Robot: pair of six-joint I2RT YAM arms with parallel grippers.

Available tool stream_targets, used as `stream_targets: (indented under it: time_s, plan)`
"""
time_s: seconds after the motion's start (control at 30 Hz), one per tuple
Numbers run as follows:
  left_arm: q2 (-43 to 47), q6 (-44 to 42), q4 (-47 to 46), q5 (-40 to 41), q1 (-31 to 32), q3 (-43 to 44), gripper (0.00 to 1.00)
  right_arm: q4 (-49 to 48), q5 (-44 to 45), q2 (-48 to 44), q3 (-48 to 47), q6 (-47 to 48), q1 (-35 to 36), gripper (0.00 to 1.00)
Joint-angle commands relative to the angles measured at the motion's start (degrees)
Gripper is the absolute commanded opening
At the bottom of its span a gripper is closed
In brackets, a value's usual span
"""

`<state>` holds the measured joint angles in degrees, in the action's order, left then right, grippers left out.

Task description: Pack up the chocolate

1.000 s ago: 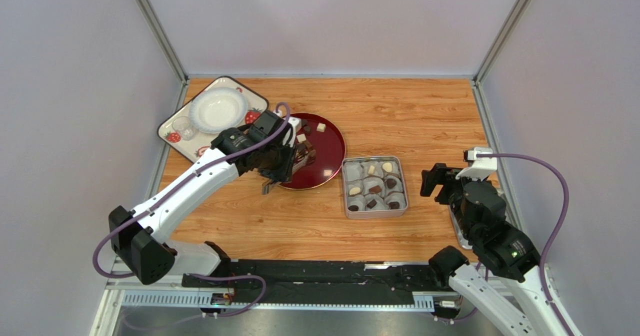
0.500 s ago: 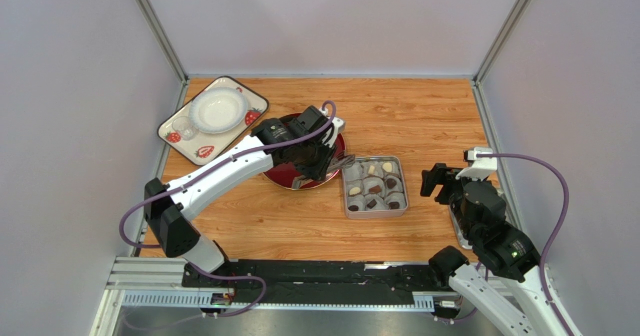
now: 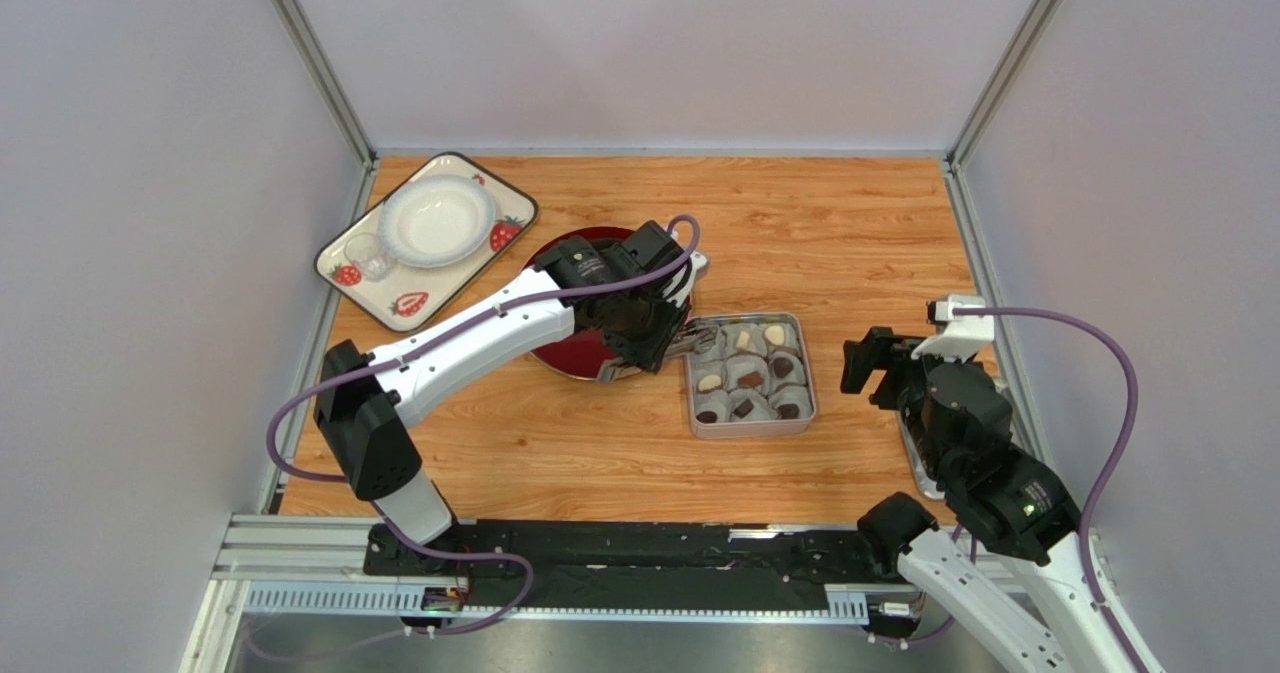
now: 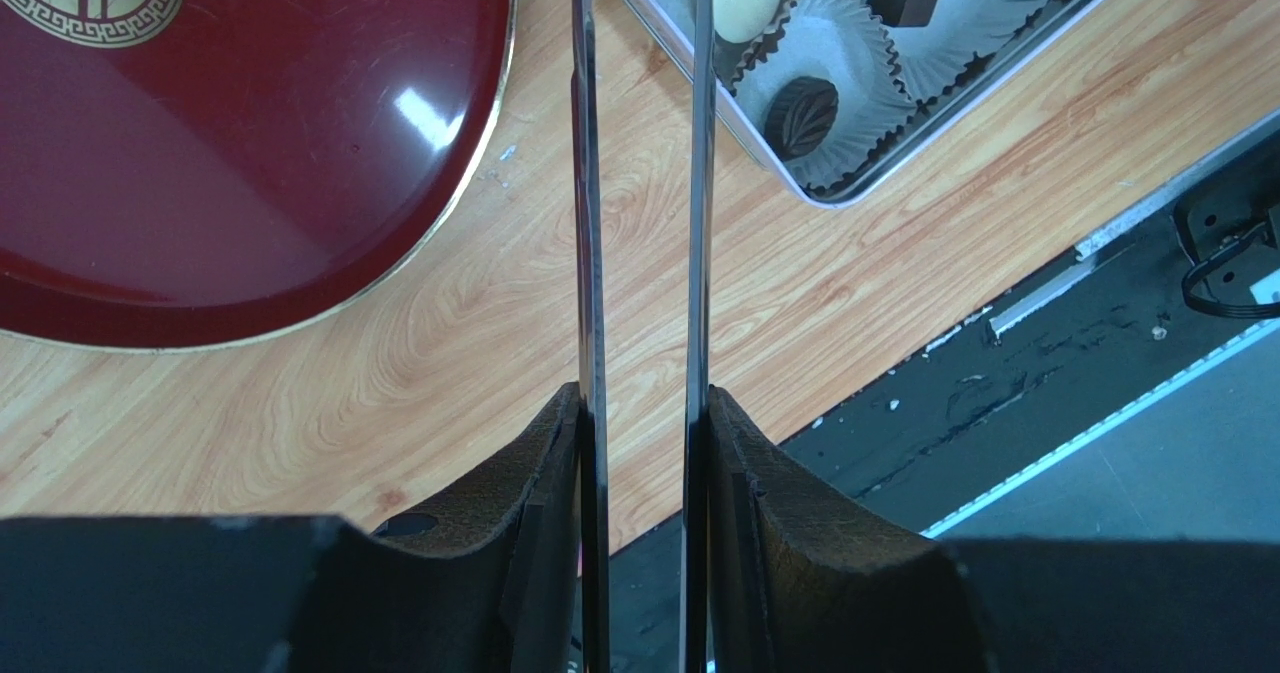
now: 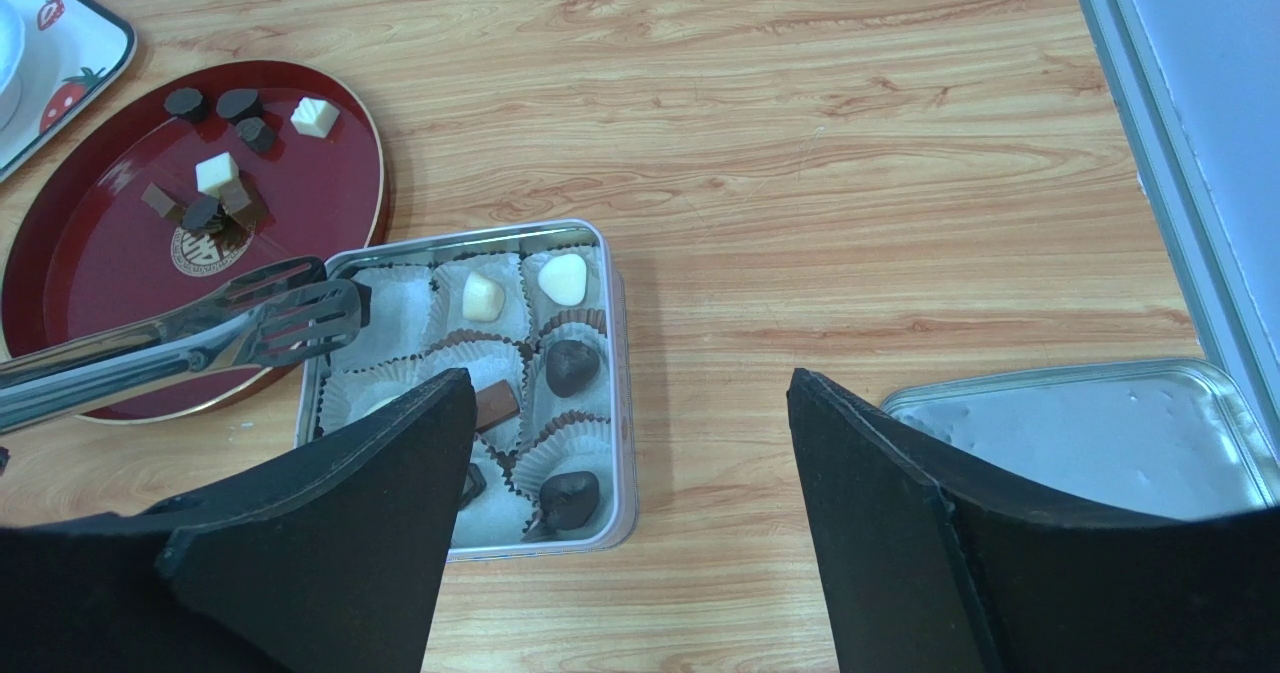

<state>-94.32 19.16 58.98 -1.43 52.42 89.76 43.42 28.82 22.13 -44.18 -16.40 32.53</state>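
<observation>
Left fingers: my left gripper (image 4: 639, 430) is pressed onto the steel tongs (image 5: 305, 321), one pad against each blade.
Right fingers: my right gripper (image 5: 628, 396) is spread wide, with nothing between the fingers.
Tong tips: over the far-left corner cup of the grey tin (image 5: 622, 433). I cannot tell whether they carry a piece.
Grey tin: square, ahead and to the left of my right fingers, just beyond my left ones. It has nine white paper cups (image 5: 403, 318) in three rows, and most hold a piece. Two white pieces sit in the far row, with dark ones in the nearer rows.
Red tray (image 5: 90, 291): round, just left of the tong tips. The loose chocolate (image 5: 218, 175) lies on its far half: dark rounds, two white cubes and a few brown bits.
Strawberry tray (image 3: 489, 181): well beyond my left fingers in the far-left corner, holding a white bowl (image 3: 436, 220).
Metal pan (image 5: 1082, 433): shallow and shiny, just right of my right fingers.
Surface: a wood-grain table (image 3: 857, 238), with a black rail (image 3: 646, 550) along the near edge.
Room: plain pale walls on three sides.
</observation>
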Motion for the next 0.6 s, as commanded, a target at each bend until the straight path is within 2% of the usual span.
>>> stream_targets:
  time_s: [0.0,0.17,0.57]
  plan:
    - [-0.69,-0.88,0.17,0.55,0.4,2.79,0.36,-2.55,0.1,-0.42,-0.03,0.85,-0.1,0.8]
    - [-0.86,-0.7,0.34,0.73,0.49,2.79,0.42,-2.46,0.1,-0.42,-0.11,0.93,-0.1,0.8]
    - [-1.21,-0.7,-0.18,1.26,0.57,2.88,0.47,-2.37,0.18,-0.42,-0.11,0.85,-0.1,0.8]
